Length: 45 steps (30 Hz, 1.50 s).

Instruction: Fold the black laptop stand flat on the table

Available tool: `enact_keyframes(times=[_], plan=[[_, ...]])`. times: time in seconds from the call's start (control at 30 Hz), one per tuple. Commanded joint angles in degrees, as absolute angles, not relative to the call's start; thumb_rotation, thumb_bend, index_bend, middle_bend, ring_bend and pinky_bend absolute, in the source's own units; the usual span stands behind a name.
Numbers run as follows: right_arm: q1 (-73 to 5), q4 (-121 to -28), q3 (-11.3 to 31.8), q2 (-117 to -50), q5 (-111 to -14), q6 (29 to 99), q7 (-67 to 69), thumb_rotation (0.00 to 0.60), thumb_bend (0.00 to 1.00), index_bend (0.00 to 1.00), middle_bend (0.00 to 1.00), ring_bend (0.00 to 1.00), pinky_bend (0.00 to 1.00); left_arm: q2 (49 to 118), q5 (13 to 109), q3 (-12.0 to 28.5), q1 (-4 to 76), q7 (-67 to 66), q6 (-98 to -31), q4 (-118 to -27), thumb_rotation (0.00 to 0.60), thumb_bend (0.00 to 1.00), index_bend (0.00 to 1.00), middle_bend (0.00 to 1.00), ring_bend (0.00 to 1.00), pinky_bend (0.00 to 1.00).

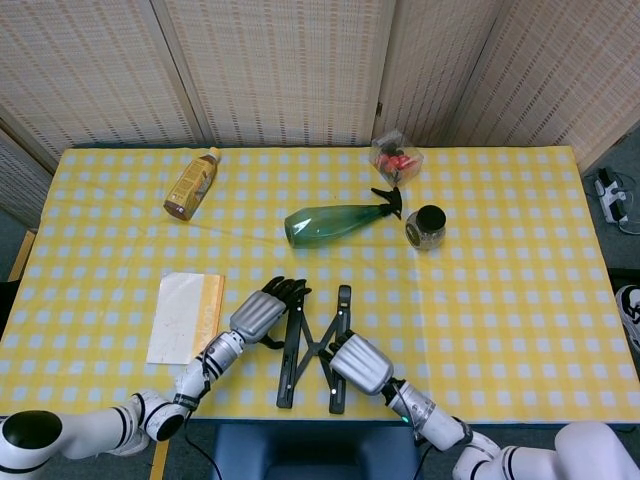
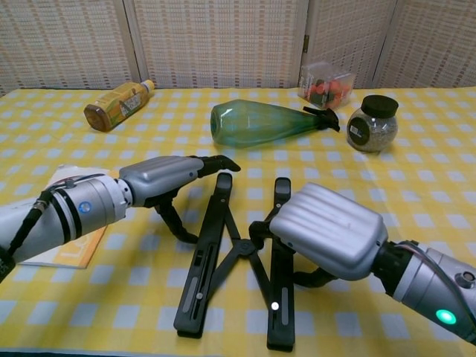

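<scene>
Ribbed silver left hand [image 2: 160, 177], right hand [image 2: 331, 230]; blk fingers; apparently green LED

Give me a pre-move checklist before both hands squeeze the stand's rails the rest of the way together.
1. Laptop stand flat on the table: ok.
2. Rails fully together: not ok, they sit apart with the cross links showing.
3. Left hand at the left rail's outer side: ok.
4. Right hand at the right rail: ok, though its fingers' contact is hidden.
5. Spray bottle apart from the stand: ok.
6. Booklet away from the left rail: ok.
</scene>
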<state>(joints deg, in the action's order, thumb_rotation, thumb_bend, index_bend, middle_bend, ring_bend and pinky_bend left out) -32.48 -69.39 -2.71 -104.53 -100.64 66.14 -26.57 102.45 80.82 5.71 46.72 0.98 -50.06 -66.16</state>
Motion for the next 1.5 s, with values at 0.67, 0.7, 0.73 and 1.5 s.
enact_keyframes(times=[0.67,0.7,0.73,1.5], plan=[[-36.03,-84.24,-1.37,-97.64,-96.64,58.42,-25.58,0.6,0.22,0.18,0.39,0.44,0.52,100.4,78.23,7.15,46.44,-2.17,-50.5,-70.29,0.6,0.16,0.0,0.02,0.0,0.0],[-37.15,-87.0,-0.86,-95.54,-95.17,55.64,-25.86,0.6,0.22,0.12,0.34,0.4,0.46,99.82,77.97,7.31,46.19,-1.95,-50.72,-70.61,0.6,0.16,0.0,0.02,0.0,0.0],[-38.02,-88.95,-0.41,-94.07,-93.92,53.47,-26.43,0.6,0.22,0.08,0.3,0.36,0.43,99.36,77.77,7.4,46.0,-1.78,-50.86,-70.88,0.6,0.16,0.0,0.01,0.0,0.0],[-52.96,-92.95,2.82,-91.43,-68.91,34.34,-47.45,0.6,0.22,0.0,0.14,0.12,0.16,93.08,76.12,7.64,43.02,0.9,-52.87,-74.79,0.6,0.16,0.0,0.0,0.0,0.0]])
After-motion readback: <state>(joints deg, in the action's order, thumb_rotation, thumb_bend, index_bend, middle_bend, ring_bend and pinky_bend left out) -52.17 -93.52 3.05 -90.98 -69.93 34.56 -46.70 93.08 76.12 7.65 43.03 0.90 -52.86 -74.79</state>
